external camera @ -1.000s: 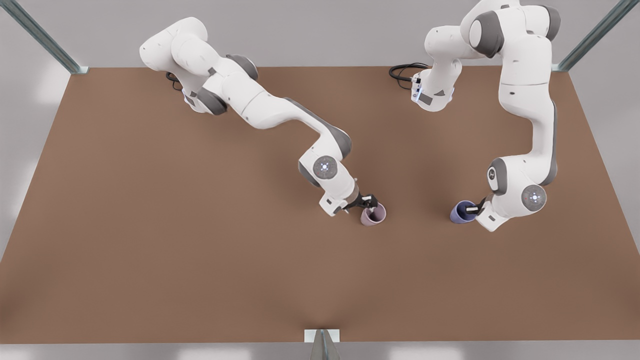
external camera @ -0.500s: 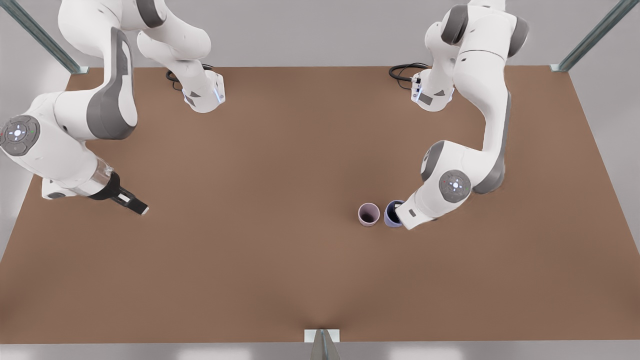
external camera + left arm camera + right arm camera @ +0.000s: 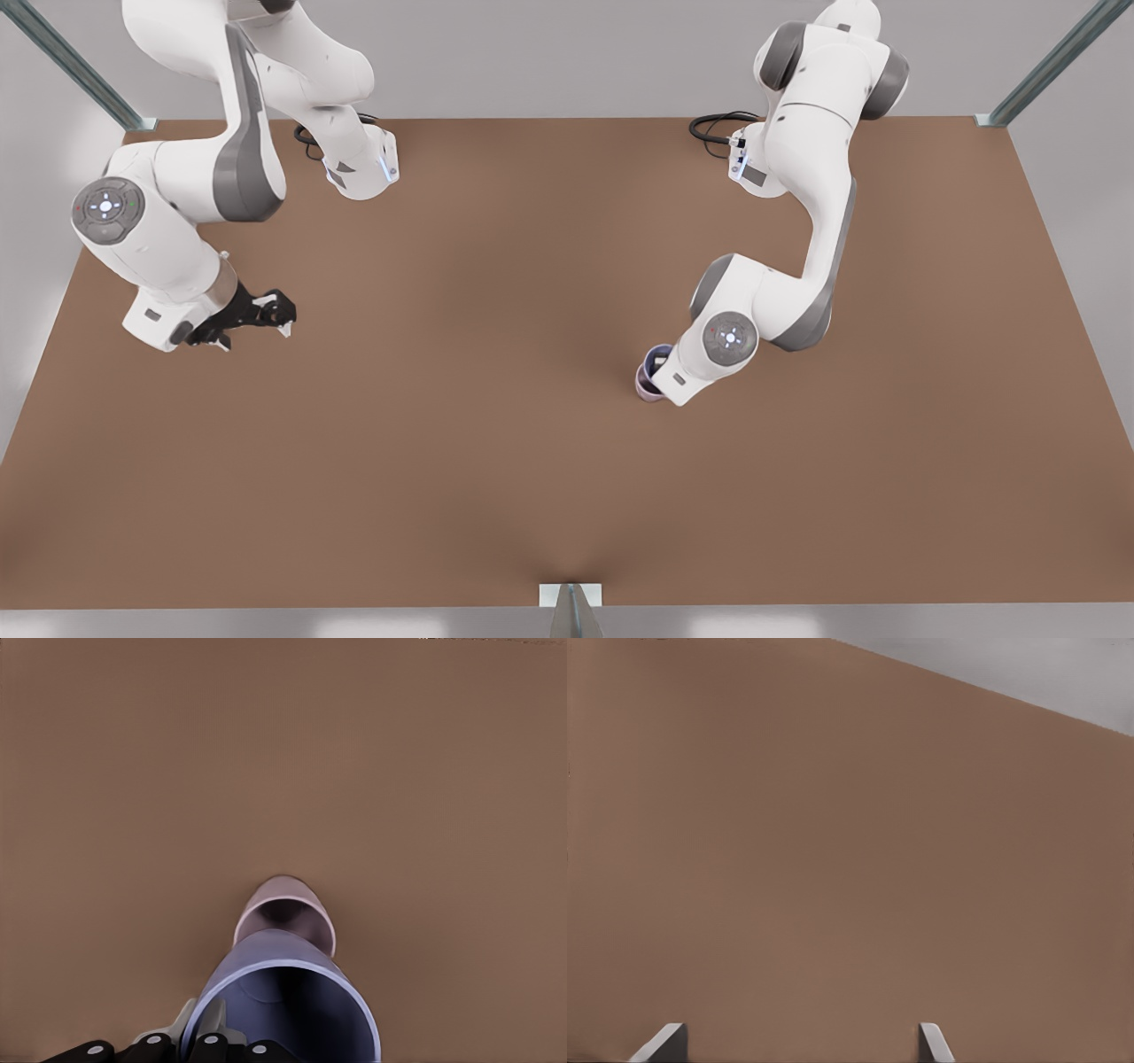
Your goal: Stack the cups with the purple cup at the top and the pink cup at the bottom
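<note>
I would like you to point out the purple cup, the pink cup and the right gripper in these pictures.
purple cup (image 3: 292, 992): left wrist view, on its inner wall below the rim.
pink cup (image 3: 285, 911): left wrist view, on its open mouth beyond the purple cup.
right gripper (image 3: 282, 321): front view, between its open fingertips, at the front view's left.

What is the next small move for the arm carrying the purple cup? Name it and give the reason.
Probably lower it straight down, with a slight centring correction. The left gripper has its jaws shut on the rim of the purple cup, which hangs above the pink cup, upright on the table and not yet nested. The right gripper waits open at the front view's left.
</note>
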`<action>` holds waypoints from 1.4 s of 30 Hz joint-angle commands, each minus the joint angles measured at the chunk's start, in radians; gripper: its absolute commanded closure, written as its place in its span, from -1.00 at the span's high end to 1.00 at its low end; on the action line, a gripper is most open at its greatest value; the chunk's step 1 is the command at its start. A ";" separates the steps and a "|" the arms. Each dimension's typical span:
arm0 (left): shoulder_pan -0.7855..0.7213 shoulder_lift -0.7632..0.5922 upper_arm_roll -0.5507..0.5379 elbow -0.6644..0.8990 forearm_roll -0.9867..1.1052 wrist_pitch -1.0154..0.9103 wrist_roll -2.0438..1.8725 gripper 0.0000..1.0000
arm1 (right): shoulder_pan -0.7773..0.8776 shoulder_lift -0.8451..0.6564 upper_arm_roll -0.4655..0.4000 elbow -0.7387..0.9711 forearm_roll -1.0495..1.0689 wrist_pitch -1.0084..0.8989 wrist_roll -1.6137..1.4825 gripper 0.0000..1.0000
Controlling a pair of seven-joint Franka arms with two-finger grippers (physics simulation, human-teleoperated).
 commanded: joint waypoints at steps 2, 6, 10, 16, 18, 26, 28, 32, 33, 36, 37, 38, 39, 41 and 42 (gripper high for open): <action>0.007 -0.003 -0.005 -0.012 -0.011 0.046 -0.232 -0.57 | 0.007 0.014 -0.004 0.025 -0.016 -0.037 -0.172 1.00; 0.015 -0.003 -0.011 -0.015 -0.014 0.069 -0.234 -0.57 | -0.015 0.021 -0.013 0.028 -0.008 -0.107 0.320 1.00; 0.017 0.000 -0.011 -0.015 -0.014 0.072 -0.232 -0.57 | -0.022 0.020 -0.014 0.024 0.039 -0.116 0.488 1.00; 0.018 -0.003 -0.014 -0.061 -0.014 0.070 -0.234 -0.57 | -0.032 0.038 -0.016 0.038 0.057 -0.105 0.496 1.00; 0.018 -0.003 -0.014 -0.061 -0.014 0.077 -0.232 -0.57 | -0.038 0.057 -0.016 0.067 0.070 -0.103 0.495 1.00; 0.038 0.001 -0.030 -0.071 -0.018 0.113 -0.232 -0.57 | -0.039 0.075 -0.016 0.092 0.067 -0.103 0.538 1.00; 0.038 0.003 -0.030 -0.078 -0.020 0.124 -0.232 -0.57 | -0.039 0.075 -0.016 0.092 0.068 -0.103 0.536 1.00; 0.038 0.004 -0.034 -0.079 -0.020 0.136 -0.232 -0.57 | -0.038 0.075 -0.014 0.092 0.067 -0.102 0.533 1.00; 0.038 0.006 -0.034 -0.081 -0.020 0.138 -0.232 -0.57 | -0.038 0.075 -0.014 0.092 0.067 -0.102 0.533 1.00; 0.038 0.007 -0.034 -0.091 -0.018 0.139 -0.223 -0.57 | -0.038 0.075 -0.014 0.092 0.067 -0.102 0.533 1.00; 0.038 0.007 -0.034 -0.096 -0.018 0.141 -0.223 -0.57 | -0.038 0.077 -0.014 0.092 0.067 -0.102 0.533 1.00; 0.038 0.006 -0.034 -0.101 -0.018 0.153 -0.224 -0.57 | -0.038 0.075 -0.014 0.092 0.067 -0.102 0.531 1.00; 0.044 0.006 -0.034 -0.104 -0.018 0.155 -0.224 -0.56 | -0.038 0.077 -0.014 0.094 0.067 -0.100 0.531 1.00; 0.046 0.006 -0.034 -0.104 -0.018 0.161 -0.224 -0.08 | -0.036 0.077 -0.014 0.094 0.065 -0.099 0.531 1.00; 0.046 0.007 -0.034 -0.104 -0.018 0.161 -0.224 -0.04 | -0.035 0.077 -0.014 0.094 0.064 -0.097 0.531 1.00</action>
